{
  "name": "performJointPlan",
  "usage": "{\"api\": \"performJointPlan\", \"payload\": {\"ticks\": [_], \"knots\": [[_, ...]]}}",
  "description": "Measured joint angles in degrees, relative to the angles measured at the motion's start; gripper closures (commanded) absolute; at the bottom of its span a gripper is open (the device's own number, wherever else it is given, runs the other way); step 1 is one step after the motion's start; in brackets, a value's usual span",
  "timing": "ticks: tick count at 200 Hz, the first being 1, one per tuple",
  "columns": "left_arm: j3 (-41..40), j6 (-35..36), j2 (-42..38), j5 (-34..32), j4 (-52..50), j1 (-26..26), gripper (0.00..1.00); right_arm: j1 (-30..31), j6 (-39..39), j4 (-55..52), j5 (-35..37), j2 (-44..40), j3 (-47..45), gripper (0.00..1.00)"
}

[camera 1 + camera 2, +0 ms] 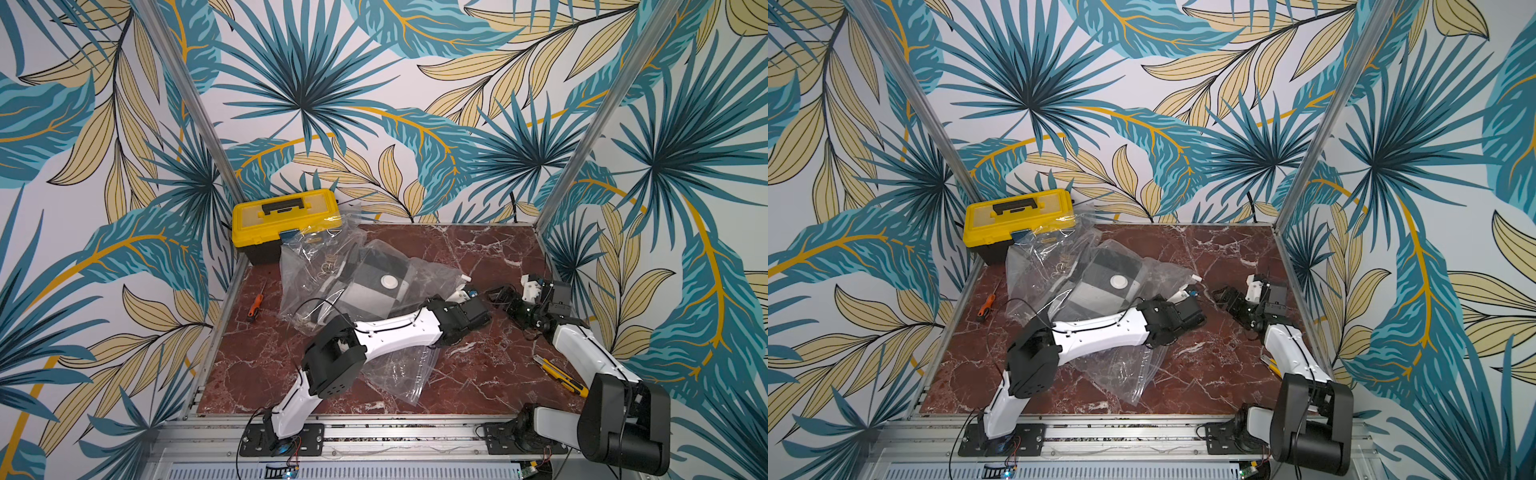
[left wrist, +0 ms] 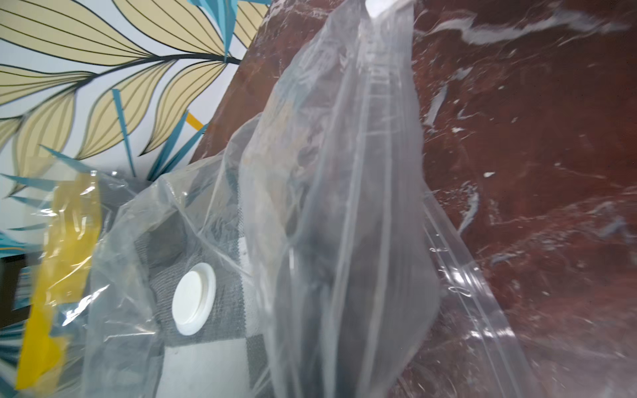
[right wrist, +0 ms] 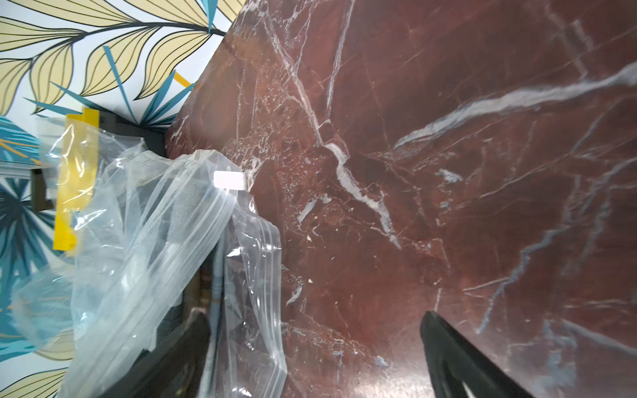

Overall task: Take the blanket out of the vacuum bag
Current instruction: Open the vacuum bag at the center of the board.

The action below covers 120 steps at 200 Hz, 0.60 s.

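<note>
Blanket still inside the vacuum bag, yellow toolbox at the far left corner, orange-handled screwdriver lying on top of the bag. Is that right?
No: the screwdriver lies on the table left of the vacuum bag, apart from it, as both top views show. The blanket is still inside the bag, and the yellow toolbox stands at the far left corner.

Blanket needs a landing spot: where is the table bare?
Widest bare patch: back right of the table, between the vacuum bag, back wall and right gripper. Smaller: front left, between the screwdriver and front rail. Crowded: the toolbox corner, and the front around the small clear bag and utility knife.
</note>
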Motion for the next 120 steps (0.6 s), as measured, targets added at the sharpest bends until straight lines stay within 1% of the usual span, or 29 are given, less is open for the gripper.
{"api": "performJointPlan", "payload": {"ticks": [13, 28, 63, 84, 120], "knots": [[-2.2, 0.5, -4.0, 6.4, 2.9, 2.6, 1.0, 0.1, 1.7, 1.9, -2.0, -0.4, -1.1, 0.05], [-3.6, 0.9, -7.1, 12.2, 6.2, 6.3, 1.0, 0.8, 3.3, 3.8, -3.7, -1.2, -1.4, 0.05], [-3.8, 2.6, -9.0, 22.1, 13.1, 13.2, 1.0, 5.3, 6.7, 8.9, -6.7, -2.8, -1.4, 0.07], [-3.8, 3.7, -8.9, 25.5, 14.4, 14.6, 1.0, 10.5, 8.8, 10.8, -7.1, -2.8, -0.4, 0.08], [-4.0, 4.2, -9.0, 28.7, 14.7, 14.6, 1.0, 19.9, 12.6, 16.0, -6.9, -1.1, 2.4, 0.11]]}}
